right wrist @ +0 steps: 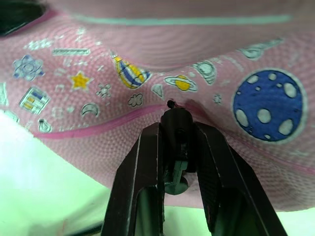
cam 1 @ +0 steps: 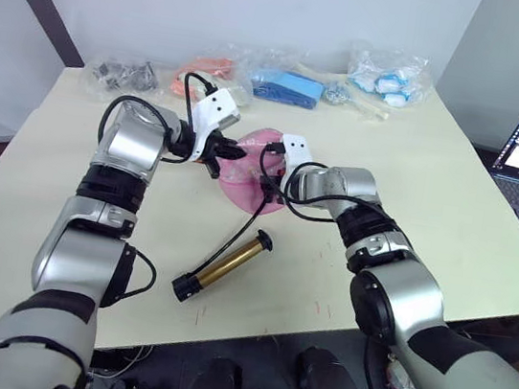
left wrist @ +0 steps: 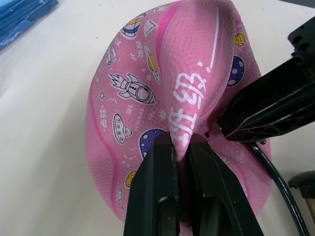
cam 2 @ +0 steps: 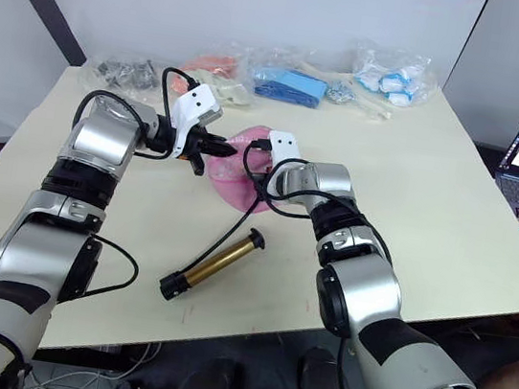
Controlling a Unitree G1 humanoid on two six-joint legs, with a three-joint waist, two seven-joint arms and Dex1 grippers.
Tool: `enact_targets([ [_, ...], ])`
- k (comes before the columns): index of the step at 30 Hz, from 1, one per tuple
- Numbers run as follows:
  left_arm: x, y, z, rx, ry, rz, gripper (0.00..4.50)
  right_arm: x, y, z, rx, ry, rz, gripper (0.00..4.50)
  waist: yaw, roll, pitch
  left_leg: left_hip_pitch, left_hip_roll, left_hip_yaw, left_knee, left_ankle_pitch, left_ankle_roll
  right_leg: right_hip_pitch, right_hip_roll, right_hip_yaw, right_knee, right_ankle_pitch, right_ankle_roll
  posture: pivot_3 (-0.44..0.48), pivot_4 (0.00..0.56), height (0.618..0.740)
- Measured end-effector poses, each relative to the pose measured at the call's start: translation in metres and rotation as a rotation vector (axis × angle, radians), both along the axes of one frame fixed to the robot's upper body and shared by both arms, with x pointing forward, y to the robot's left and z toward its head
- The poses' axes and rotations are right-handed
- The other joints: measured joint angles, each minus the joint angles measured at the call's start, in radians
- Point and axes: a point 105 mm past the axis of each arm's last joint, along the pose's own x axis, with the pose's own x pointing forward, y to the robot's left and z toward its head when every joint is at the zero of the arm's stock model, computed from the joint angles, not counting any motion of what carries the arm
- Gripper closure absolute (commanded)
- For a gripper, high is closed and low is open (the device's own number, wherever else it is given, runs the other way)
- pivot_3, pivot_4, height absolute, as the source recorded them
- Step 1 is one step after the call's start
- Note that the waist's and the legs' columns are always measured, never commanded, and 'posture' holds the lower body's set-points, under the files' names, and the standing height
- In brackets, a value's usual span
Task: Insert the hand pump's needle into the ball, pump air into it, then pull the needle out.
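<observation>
Ball (cam 1: 253, 169) mid-table, still sagging, fold pinched by left gripper (left wrist: 181, 147). Right gripper (right wrist: 176, 129) clamped on needle (right wrist: 176, 118) fitting, tip at valve; insertion depth unclear. Hand pump (cam 1: 223, 265) lying just in front, untouched. Pumping and pull-out remaining.

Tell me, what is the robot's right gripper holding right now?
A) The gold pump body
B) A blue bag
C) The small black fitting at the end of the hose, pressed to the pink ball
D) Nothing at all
C: the right gripper is closed on the needle fitting, its tip at a small hole in the ball, while the hand pump lies apart on the table.
</observation>
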Motion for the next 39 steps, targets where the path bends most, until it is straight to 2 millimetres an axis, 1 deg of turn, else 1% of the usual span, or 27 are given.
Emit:
enact_targets([
  [10,0.001,-0.004,0.0,-0.006,-0.005,-0.014,4.5,-0.009,0.001,0.002,-0.151,-0.138,0.095,4.1,0.009,0.001,0.0,-0.001,-0.001,0.0,-0.002,0.0,0.0,0.0,-0.002,0.0,-0.005,0.0,0.0,0.0,0.15,0.74],
  [12,0.001,-0.006,0.0,-0.007,-0.008,-0.02,4.5,-0.011,-0.001,0.003,-0.169,-0.15,0.108,3.09,0.013,0.001,0.0,-0.001,-0.001,0.0,-0.003,0.0,0.0,0.0,-0.002,0.0,-0.005,0.0,0.0,0.0,0.15,0.74],
  [13,0.0,-0.011,-0.002,-0.013,0.001,-0.04,4.5,-0.012,-0.002,0.006,-0.173,-0.171,0.117,3.02,0.019,0.001,0.001,-0.001,-0.001,0.0,-0.003,0.0,0.0,0.0,-0.002,0.0,-0.006,0.0,0.0,0.0,0.15,0.74],
  [15,0.0,-0.015,-0.002,-0.014,0.0,-0.053,4.5,-0.013,-0.003,0.007,-0.187,-0.185,0.117,2.14,0.032,0.002,0.001,-0.004,-0.001,0.0,-0.004,0.0,0.0,-0.003,-0.003,-0.001,-0.006,0.0,0.0,0.0,0.15,0.74],
  [16,0.0,-0.014,-0.002,-0.014,-0.002,-0.052,4.5,-0.013,-0.003,0.009,-0.182,-0.188,0.117,1.85,0.034,0.002,0.001,-0.005,-0.001,0.0,-0.005,0.0,0.0,-0.004,-0.003,-0.001,-0.006,0.0,0.0,0.0,0.15,0.74],
  [17,0.0,-0.015,-0.001,-0.015,-0.006,-0.055,4.5,-0.014,-0.003,0.01,-0.176,-0.192,0.115,1.46,0.039,0.002,0.001,-0.008,-0.002,0.0,-0.005,0.0,-0.001,-0.006,-0.003,-0.001,-0.007,0.0,0.0,0.0,0.15,0.74],
  [20,0.001,-0.019,0.002,-0.02,-0.015,-0.071,4.5,-0.018,-0.009,0.014,-0.159,-0.211,0.1,1.46,0.05,0.002,0.001,-0.016,-0.003,-0.001,-0.005,0.001,-0.003,-0.013,-0.006,-0.001,-0.006,0.0,0.0,0.0,0.15,0.74],
  [21,0.001,-0.022,0.003,-0.025,-0.018,-0.083,4.5,-0.021,-0.015,0.017,-0.154,-0.222,0.091,1.46,0.054,0.002,0.002,-0.019,-0.004,-0.002,-0.005,0.003,-0.005,-0.016,-0.007,-0.002,-0.006,0.002,-0.002,0.0,0.15,0.74],
  [23,0.0,-0.023,0.003,-0.03,-0.018,-0.092,4.5,-0.027,-0.02,0.017,-0.151,-0.223,0.085,1.46,0.062,0.003,0.002,-0.021,-0.006,-0.005,-0.005,0.003,-0.006,-0.016,-0.01,-0.005,-0.007,0.002,-0.003,0.0,0.15,0.74],
  [24,0.0,-0.025,0.004,-0.037,-0.02,-0.1,4.5,-0.037,-0.025,0.018,-0.141,-0.229,0.084,1.46,0.069,0.003,0.002,-0.024,-0.008,-0.009,-0.005,0.003,-0.006,-0.018,-0.013,-0.007,-0.007,0.001,-0.002,0.0,0.15,0.74],
  [25,0.0,-0.025,0.004,-0.037,-0.02,-0.1,4.5,-0.038,-0.025,0.018,-0.14,-0.229,0.085,1.46,0.069,0.003,0.002,-0.025,-0.008,-0.009,-0.005,0.003,-0.006,-0.018,-0.013,-0.007,-0.007,0.001,-0.002,0.0,0.15,0.74],
  [30,0.0,-0.029,0.003,-0.038,-0.022,-0.115,4.5,-0.059,-0.042,0.029,-0.124,-0.273,0.056,1.46,0.081,0.003,0.002,-0.027,-0.015,-0.013,-0.005,0.003,-0.006,-0.018,-0.02,-0.009,-0.008,-0.002,0.003,0.0,0.15,0.74],
  [32,0.0,-0.029,0.003,-0.037,-0.022,-0.117,4.5,-0.064,-0.044,0.035,-0.123,-0.293,0.043,1.46,0.081,0.003,0.002,-0.027,-0.016,-0.013,-0.005,0.003,-0.006,-0.018,-0.021,-0.009,-0.008,-0.002,0.003,0.0,0.15,0.74],
  [33,0.0,-0.029,0.003,-0.036,-0.023,-0.117,4.5,-0.066,-0.049,0.042,-0.125,-0.315,0.019,1.46,0.082,0.003,0.002,-0.027,-0.017,-0.014,-0.005,0.003,-0.006,-0.018,-0.021,-0.01,-0.008,-0.002,0.003,0.0,0.15,0.74],
  [34,0.0,-0.029,0.003,-0.036,-0.022,-0.117,4.5,-0.067,-0.049,0.043,-0.125,-0.318,0.017,1.46,0.082,0.003,0.002,-0.027,-0.017,-0.014,-0.005,0.003,-0.006,-0.018,-0.021,-0.01,-0.008,-0.002,0.003,0.0,0.15,0.74],
  [36,0.0,-0.03,0.003,-0.036,-0.023,-0.117,4.5,-0.067,-0.058,0.046,-0.126,-0.313,-0.04,1.46,0.082,0.003,0.002,-0.027,-0.017,-0.016,-0.005,0.003,-0.006,-0.018,-0.021,-0.011,-0.008,-0.002,0.003,0.0,0.15,0.74],
  [39,0.0,-0.029,0.002,-0.036,-0.023,-0.117,4.5,-0.066,-0.063,0.042,-0.116,-0.276,-0.095,1.46,0.082,0.003,0.002,-0.027,-0.017,-0.016,-0.005,0.003,-0.006,-0.018,-0.021,-0.011,-0.007,-0.002,0.003,0.0,0.15,0.74],
])
